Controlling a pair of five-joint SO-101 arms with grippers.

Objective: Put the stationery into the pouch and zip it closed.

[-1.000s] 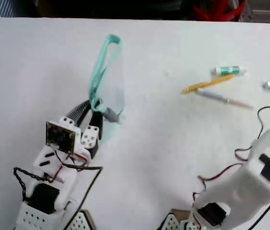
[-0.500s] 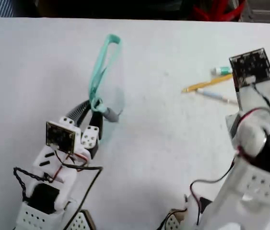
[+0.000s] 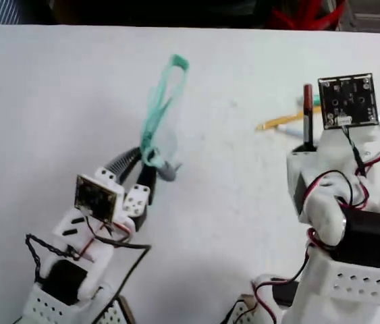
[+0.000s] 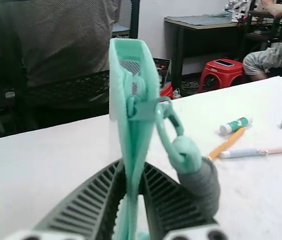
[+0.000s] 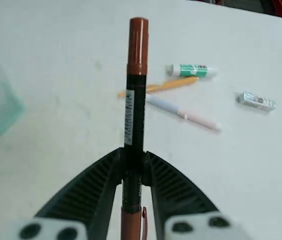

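My left gripper (image 3: 144,162) (image 4: 133,187) is shut on the lower edge of the teal see-through pouch (image 3: 163,108) (image 4: 130,95) and holds it up on edge. The zipper pull (image 4: 183,152) with its grey end hangs beside the fingers. Right of centre, my right gripper (image 3: 306,145) (image 5: 133,162) is shut on a brown marker (image 3: 307,111) (image 5: 136,75) that points away from it, above the table. On the table beyond lie a yellow pencil (image 5: 166,86) (image 3: 279,122), a pastel pen (image 5: 183,113), a glue stick (image 5: 191,70) and a small silver piece (image 5: 257,100).
The white table (image 3: 243,196) has free room between the two arms. The loose stationery lies at the far right, partly hidden by the right arm in the high view. Chairs, a red stool and seated people are beyond the table's far edge.
The right arm swung in from the lower right edge to stand near the stationery, and the brown marker now shows in its gripper. The left arm shifted the pouch slightly right.
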